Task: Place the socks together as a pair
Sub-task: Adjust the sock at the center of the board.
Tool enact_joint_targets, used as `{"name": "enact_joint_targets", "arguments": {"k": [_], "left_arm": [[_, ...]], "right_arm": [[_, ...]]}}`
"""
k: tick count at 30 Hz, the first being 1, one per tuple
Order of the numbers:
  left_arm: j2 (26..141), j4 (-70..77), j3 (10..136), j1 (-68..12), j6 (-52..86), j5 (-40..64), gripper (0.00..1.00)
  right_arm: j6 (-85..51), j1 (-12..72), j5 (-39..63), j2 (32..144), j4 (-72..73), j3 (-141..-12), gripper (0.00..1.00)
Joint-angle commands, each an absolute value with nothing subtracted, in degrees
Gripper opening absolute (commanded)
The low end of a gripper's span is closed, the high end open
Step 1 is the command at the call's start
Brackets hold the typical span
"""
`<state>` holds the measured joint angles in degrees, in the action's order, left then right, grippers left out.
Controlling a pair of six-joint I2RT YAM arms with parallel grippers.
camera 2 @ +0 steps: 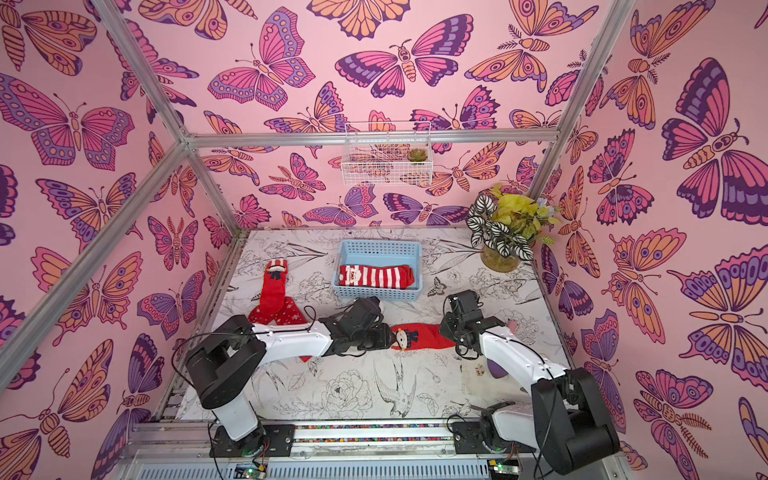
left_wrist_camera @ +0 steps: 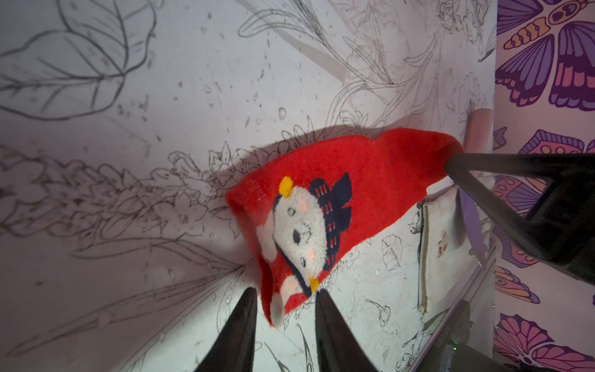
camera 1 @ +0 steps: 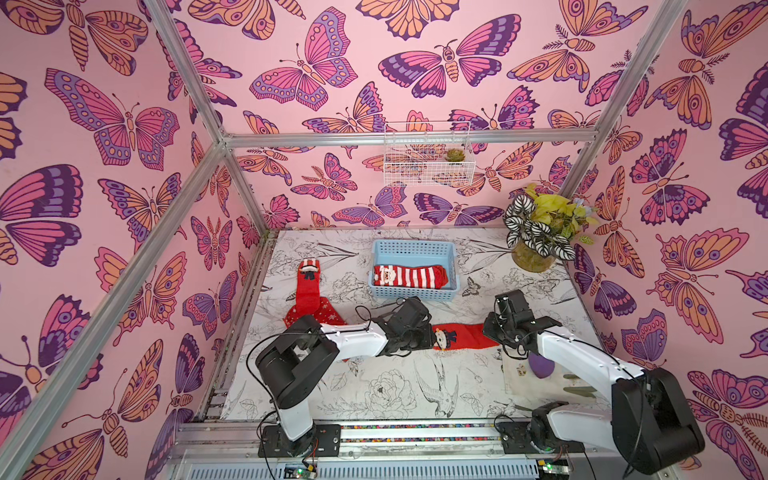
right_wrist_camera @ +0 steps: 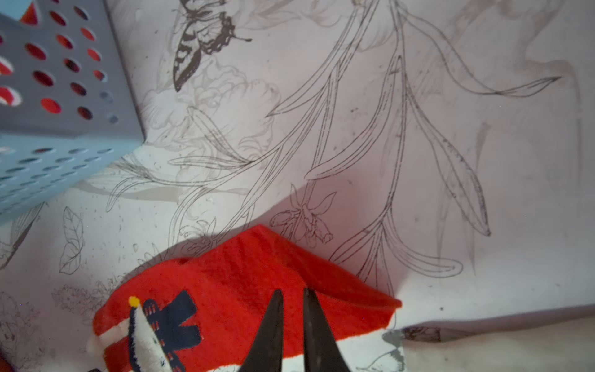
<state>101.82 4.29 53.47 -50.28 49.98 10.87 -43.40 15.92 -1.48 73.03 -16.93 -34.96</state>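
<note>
In a top view, a striped sock (camera 1: 409, 276) is seen lying in the blue basket (camera 1: 413, 246). A red sock (camera 1: 467, 334) lies between the left gripper (camera 1: 432, 337) and the right gripper (camera 1: 492, 332), with both arms angled inward. In the left wrist view, its cuff is between closing jaws. In the right wrist view, its foot is under nearly closed jaws.

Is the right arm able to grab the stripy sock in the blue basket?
Probably yes: the stripy sock lies in the open basket, nothing between, but the right gripper is at the red sock.
</note>
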Motion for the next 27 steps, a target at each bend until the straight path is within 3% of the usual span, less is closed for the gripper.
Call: {"name": "enact_joint_targets", "arguments": {"k": [1, 5, 14, 27], "left_arm": [[103.9, 5.5, 54.3, -50.4, 49.5, 9.6, 0.31], [105.7, 6.2, 54.3, -49.5, 49.3, 10.2, 0.29], [103.0, 21.3, 46.2, -46.2, 51.5, 15.4, 0.05], [89.2, 43.2, 26.3, -44.8, 52.3, 20.6, 0.03]], "right_arm": [[-42.4, 14.0, 1.4, 74.9, -14.0, -34.4, 0.16], [-42.2, 11.8, 3.0, 77.9, -12.4, -34.6, 0.16], [-42.4, 8.3, 6.2, 82.3, -10.0, -34.9, 0.13], [-40.7, 11.6, 8.1, 83.1, -6.8, -33.2, 0.09]]}}
